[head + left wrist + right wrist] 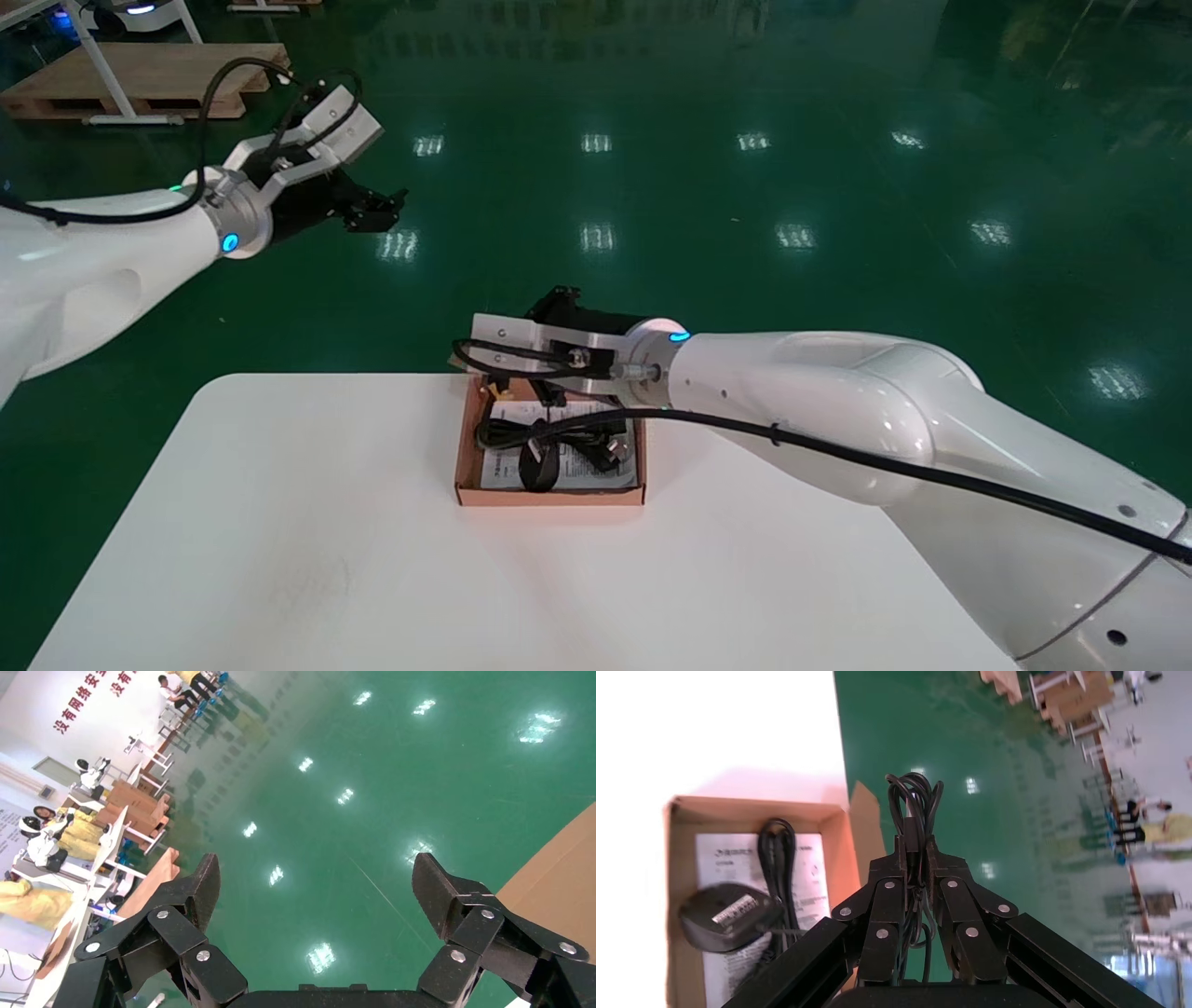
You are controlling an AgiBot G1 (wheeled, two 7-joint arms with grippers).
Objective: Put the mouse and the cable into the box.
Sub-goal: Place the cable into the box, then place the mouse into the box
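Right wrist view: right gripper [916,855] clamps the coiled cable [914,794] over the far edge of the box [754,803]; the mouse [724,917] lies inside; the left gripper [316,888] hangs spread wide, well off.

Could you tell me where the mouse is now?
In the head view, the mouse lies inside the box on the far side of the table, near the box's front wall, on a printed sheet beside a coiled cable.
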